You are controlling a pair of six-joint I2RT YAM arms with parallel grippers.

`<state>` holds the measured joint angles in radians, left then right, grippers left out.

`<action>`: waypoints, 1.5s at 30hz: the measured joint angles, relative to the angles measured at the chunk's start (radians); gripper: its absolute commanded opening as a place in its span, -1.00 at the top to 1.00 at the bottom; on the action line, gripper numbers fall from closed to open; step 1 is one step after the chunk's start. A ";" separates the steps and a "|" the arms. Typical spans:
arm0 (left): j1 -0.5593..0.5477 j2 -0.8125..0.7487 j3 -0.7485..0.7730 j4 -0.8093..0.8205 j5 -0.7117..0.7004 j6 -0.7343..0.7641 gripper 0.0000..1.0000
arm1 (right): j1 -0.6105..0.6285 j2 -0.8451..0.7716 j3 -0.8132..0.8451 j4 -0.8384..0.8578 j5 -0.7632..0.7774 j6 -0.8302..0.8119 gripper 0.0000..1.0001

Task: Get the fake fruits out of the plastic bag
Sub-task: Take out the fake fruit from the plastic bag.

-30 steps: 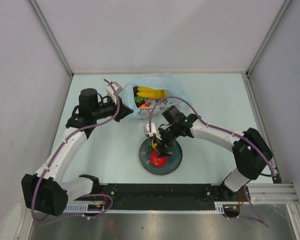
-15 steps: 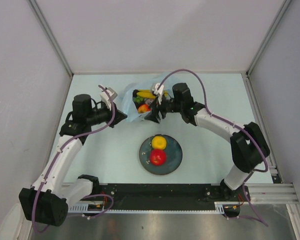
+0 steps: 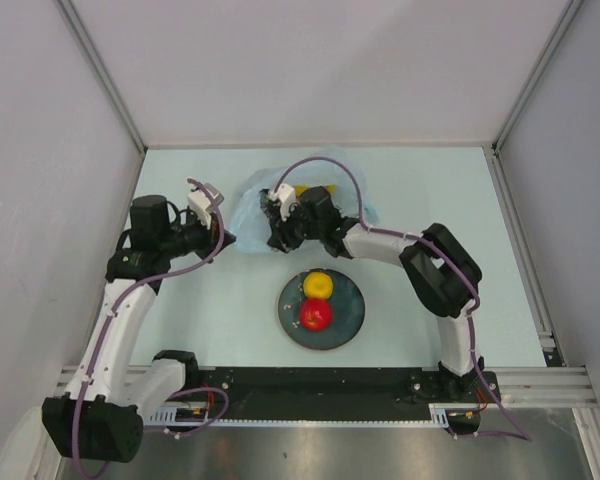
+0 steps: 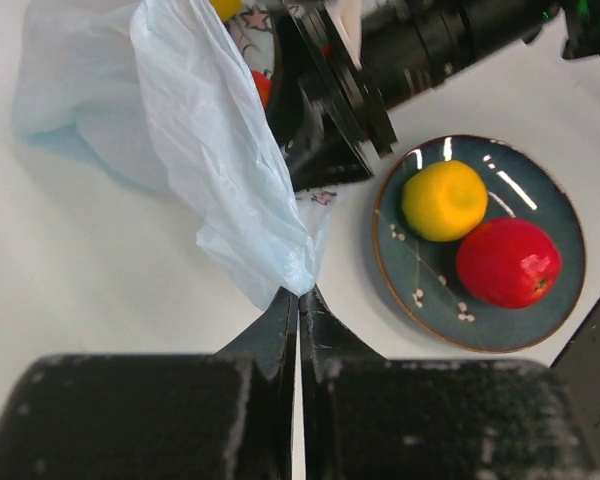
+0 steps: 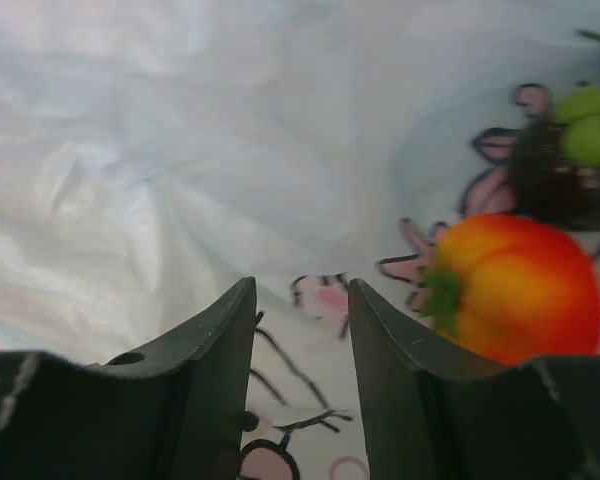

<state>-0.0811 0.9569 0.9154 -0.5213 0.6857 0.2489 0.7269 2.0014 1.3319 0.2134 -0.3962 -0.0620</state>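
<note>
The light-blue plastic bag point(image 3: 248, 196) lies at the back centre, its mouth facing the plate. My left gripper point(image 3: 226, 238) is shut on the bag's edge point(image 4: 300, 285) and holds it stretched. My right gripper point(image 3: 277, 234) is open and empty inside the bag's mouth point(image 5: 300, 290). An orange fruit with a green top point(image 5: 515, 285) lies just right of its fingers, with a dark ball point(image 5: 555, 185) behind it. The banana bunch point(image 3: 317, 188) shows partly behind the right wrist. A yellow round fruit point(image 3: 318, 285) and a red apple point(image 3: 315, 315) sit on the dark teal plate point(image 3: 352, 312).
The plate point(image 4: 525, 195) sits on the table in front of the bag, close to the right arm. White walls enclose the table at the back and both sides. A black rail runs along the near edge.
My right gripper left the plate, where the yellow fruit now lies, and moved back into the bag's mouth. My left gripper, still holding the bag's edge, shifted left.
</note>
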 measured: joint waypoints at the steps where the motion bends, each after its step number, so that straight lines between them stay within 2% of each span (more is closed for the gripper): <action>1: 0.009 -0.004 0.010 -0.026 -0.009 0.026 1.00 | 0.028 0.005 0.000 -0.006 0.012 -0.003 0.06; 6: 0.019 -0.036 0.050 -0.144 -0.055 0.145 1.00 | 0.079 0.008 0.004 0.032 0.084 -0.019 0.01; 14: 0.019 -0.058 0.050 -0.267 -0.083 0.224 1.00 | 0.018 0.072 0.116 0.095 0.288 -0.016 0.00; 15: 0.019 -0.063 0.049 -0.283 -0.090 0.237 1.00 | 0.008 0.084 0.134 0.097 0.315 -0.012 -0.02; 18: 0.019 -0.082 0.046 -0.315 -0.109 0.271 1.00 | -0.002 0.116 0.179 0.099 0.371 -0.005 -0.29; 19: 0.019 -0.087 0.046 -0.323 -0.111 0.277 1.00 | -0.002 0.128 0.194 0.099 0.386 -0.006 -0.46; 22: 0.019 -0.094 0.046 -0.328 -0.109 0.283 1.00 | 0.009 0.166 0.232 0.087 0.423 -0.028 -0.61; 28: 0.019 -0.079 0.046 -0.323 -0.098 0.282 1.00 | 0.027 0.199 0.247 0.019 0.426 -0.039 -0.64; 30: 0.019 -0.071 0.046 -0.317 -0.098 0.282 1.00 | 0.029 0.200 0.247 -0.005 0.425 -0.039 -0.63; 34: 0.019 -0.061 0.046 -0.303 -0.093 0.277 1.00 | 0.027 0.200 0.247 -0.029 0.426 -0.043 -0.45; 39: 0.019 -0.051 0.046 -0.274 -0.074 0.266 1.00 | 0.017 0.200 0.246 -0.038 0.414 -0.052 -0.40; 42: 0.019 -0.043 0.046 -0.262 -0.068 0.261 1.00 | 0.007 0.201 0.246 -0.042 0.381 -0.058 -0.13; 43: 0.019 -0.040 0.046 -0.260 -0.066 0.256 1.00 | 0.002 0.202 0.246 -0.045 0.357 -0.055 0.05; 45: 0.019 -0.034 0.046 -0.254 -0.058 0.252 1.00 | -0.011 0.203 0.245 -0.046 0.302 -0.048 0.22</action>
<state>-0.0624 0.9230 0.9611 -0.7750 0.6273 0.5007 0.7155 2.2047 1.5768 0.1677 -0.0940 -0.1104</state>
